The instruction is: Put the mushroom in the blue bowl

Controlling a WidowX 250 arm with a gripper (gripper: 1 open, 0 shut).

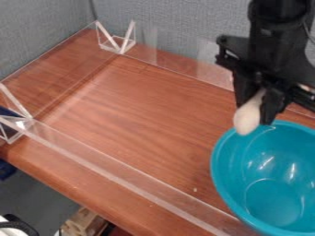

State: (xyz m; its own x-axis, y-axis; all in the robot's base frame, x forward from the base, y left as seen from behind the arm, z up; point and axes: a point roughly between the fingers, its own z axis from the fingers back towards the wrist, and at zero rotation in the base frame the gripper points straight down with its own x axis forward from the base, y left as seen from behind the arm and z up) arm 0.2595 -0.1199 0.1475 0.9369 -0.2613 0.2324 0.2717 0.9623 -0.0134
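Note:
The black gripper (253, 100) hangs at the upper right, shut on the mushroom (249, 115). Only the cream-white rounded end shows below the fingers; the rest is hidden between them. The mushroom hangs in the air just above the far left rim of the blue bowl (268, 175). That bowl is large, glossy and teal, sits at the lower right of the wooden table, and is cut off by the frame edge. Nothing lies inside the part of the bowl that I can see.
Clear acrylic walls (117, 175) fence the wooden tabletop (123, 111) along the front and left, with clear triangular brackets (114, 37) at the back corner and at the left edge. A grey fabric wall stands behind the table.

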